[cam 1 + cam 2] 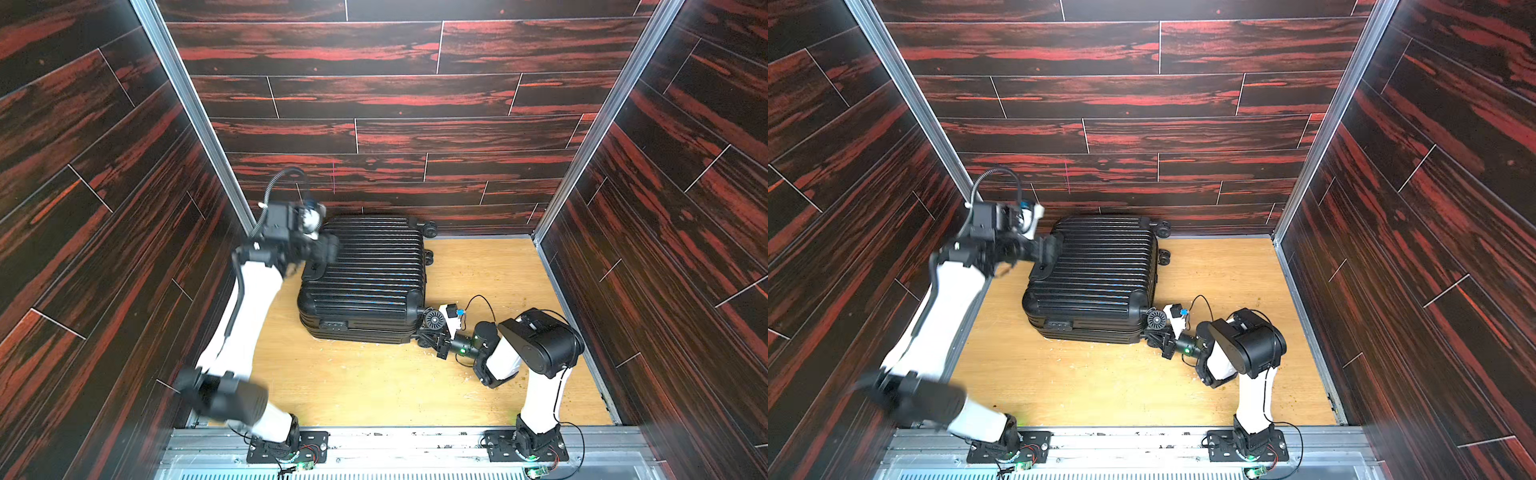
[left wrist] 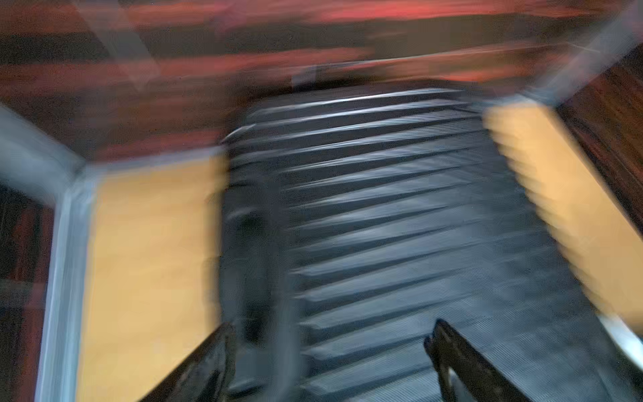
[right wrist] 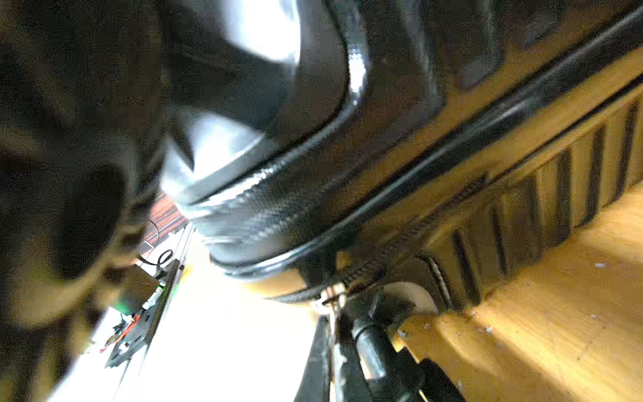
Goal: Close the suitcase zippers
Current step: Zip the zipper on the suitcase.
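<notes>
The black ribbed suitcase lies flat and closed on the wooden table. My left gripper hovers over its far left corner, smeared by motion. In the left wrist view, the left gripper is open above the ribbed shell, with nothing between its fingers. My right gripper is low at the near right corner, beside a caster wheel. In the right wrist view, the right gripper is shut on a silvery zipper pull tab at the zipper track.
Dark red wood-pattern walls close in the back and both sides, with aluminium posts at the corners. The suitcase sits near the back left corner. Bare wooden tabletop lies in front of it and to its right.
</notes>
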`<move>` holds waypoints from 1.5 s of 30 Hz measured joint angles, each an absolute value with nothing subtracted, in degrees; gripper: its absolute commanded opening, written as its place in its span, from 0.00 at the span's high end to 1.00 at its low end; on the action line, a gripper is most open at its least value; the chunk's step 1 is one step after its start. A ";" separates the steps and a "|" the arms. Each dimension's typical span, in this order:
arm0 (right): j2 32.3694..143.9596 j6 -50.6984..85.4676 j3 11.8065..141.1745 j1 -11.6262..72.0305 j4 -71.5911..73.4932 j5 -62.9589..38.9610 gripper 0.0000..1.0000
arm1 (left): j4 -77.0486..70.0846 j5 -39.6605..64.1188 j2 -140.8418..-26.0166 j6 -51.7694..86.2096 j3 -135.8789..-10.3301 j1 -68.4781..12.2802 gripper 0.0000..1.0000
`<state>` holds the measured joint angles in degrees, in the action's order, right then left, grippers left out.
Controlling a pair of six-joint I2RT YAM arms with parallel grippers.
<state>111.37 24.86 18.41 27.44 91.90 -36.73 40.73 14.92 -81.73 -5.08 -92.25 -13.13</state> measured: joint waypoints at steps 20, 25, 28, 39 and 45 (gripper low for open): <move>103.09 35.81 19.38 27.49 77.73 -39.59 1.00 | 33.17 4.86 -81.78 -39.66 -73.63 -40.95 0.13; 103.53 41.36 19.00 27.70 79.85 -39.20 1.00 | 26.87 -2.11 -82.83 -39.16 -71.99 -43.97 0.15; 103.94 43.55 18.06 27.99 82.17 -36.95 1.00 | 23.88 -5.48 -84.53 -36.40 -71.96 -45.04 0.16; 103.92 45.28 16.16 28.77 86.17 -26.50 1.00 | 19.70 -13.69 -92.36 -25.50 -77.60 -47.20 0.18; 103.90 45.34 15.92 29.78 86.80 -23.27 1.00 | 19.68 -14.61 -94.45 -22.50 -79.75 -47.33 0.18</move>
<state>103.90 45.34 15.92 29.78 86.80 -23.27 19.68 -14.61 -94.45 -22.50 -79.75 -47.33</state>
